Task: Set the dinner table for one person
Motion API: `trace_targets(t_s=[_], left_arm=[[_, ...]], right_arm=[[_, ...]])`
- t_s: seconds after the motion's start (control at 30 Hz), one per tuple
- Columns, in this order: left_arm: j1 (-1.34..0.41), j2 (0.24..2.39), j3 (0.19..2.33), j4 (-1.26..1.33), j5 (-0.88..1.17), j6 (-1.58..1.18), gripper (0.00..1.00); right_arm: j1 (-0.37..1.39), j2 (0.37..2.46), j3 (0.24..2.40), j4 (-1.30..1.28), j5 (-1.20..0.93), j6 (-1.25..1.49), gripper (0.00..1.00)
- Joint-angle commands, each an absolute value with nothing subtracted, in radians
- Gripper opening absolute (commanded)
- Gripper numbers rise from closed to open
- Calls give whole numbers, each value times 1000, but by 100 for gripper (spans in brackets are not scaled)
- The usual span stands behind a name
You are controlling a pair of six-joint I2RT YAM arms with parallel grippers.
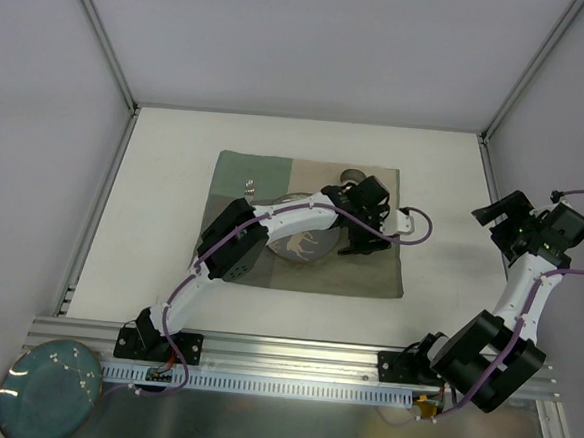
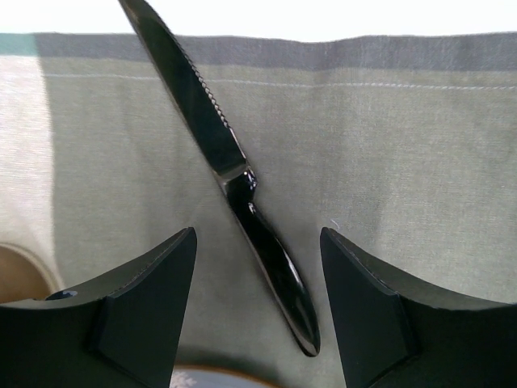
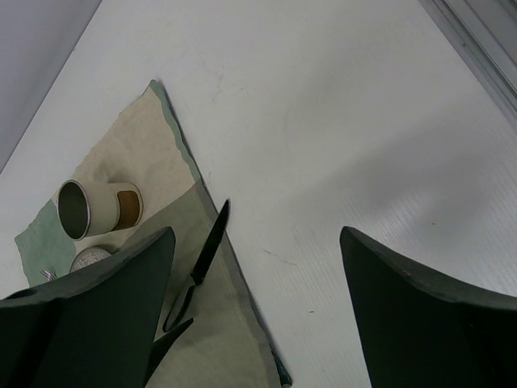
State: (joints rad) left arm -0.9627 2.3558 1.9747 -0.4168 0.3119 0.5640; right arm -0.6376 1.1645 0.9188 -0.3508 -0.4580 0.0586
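From above, I see the dinner table (image 1: 168, 271) as the broad white top inside its aluminium bars, with a green-and-beige cloth mat (image 1: 237, 170) lying near its middle. My left arm reaches across the mat, and the left gripper (image 1: 367, 242) hangs over the mat's right part. A plate (image 1: 300, 248) shows under the forearm, and a cup (image 1: 353, 175) stands at the mat's far edge. The right gripper (image 1: 489, 215) is well apart from all this, at the table's right side. A teal plate (image 1: 48, 387) sits off the tabletop at the near left corner.

On the left wrist camera, the jaws stand apart with a black knife (image 2: 242, 182) lying on the mat between them. Neither finger (image 2: 121, 315) touches it. The blade tip reaches the mat's right edge.

On the right wrist camera, the fingers (image 3: 420, 315) are spread wide over bare white tabletop, holding nothing. To the left I see the mat, the cup and the knife near the mat's edge.
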Motion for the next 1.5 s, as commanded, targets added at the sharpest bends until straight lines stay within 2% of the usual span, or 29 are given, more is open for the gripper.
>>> trace_targets(t_s=[0.0,0.3,0.53,0.73,0.97,1.03,1.17,1.37,1.47], left_arm=[[-974,2373,2006,-428,342,551,64],[-974,2402,2029,-428,331,552,60],[-974,2407,2033,-428,331,551,41],[-974,2410,2019,-428,339,543,40],[-974,2416,2026,-428,325,534,49],[-973,2418,2026,-428,325,534,45],[-974,2418,2028,-428,328,532,29],[-973,2416,2026,-428,330,532,25],[-973,2418,2026,-428,330,532,19]], right_arm=[[-650,1143,917,-328,-489,72,87],[-650,1147,917,-328,-495,74,87],[-652,1149,917,-324,-505,75,86],[-653,1147,920,-325,-508,77,86],[-653,1149,922,-324,-515,81,86],[-655,1147,922,-324,-522,80,86],[-655,1140,922,-324,-520,81,86],[-657,1140,923,-324,-523,81,86],[-657,1141,927,-324,-523,83,86]])
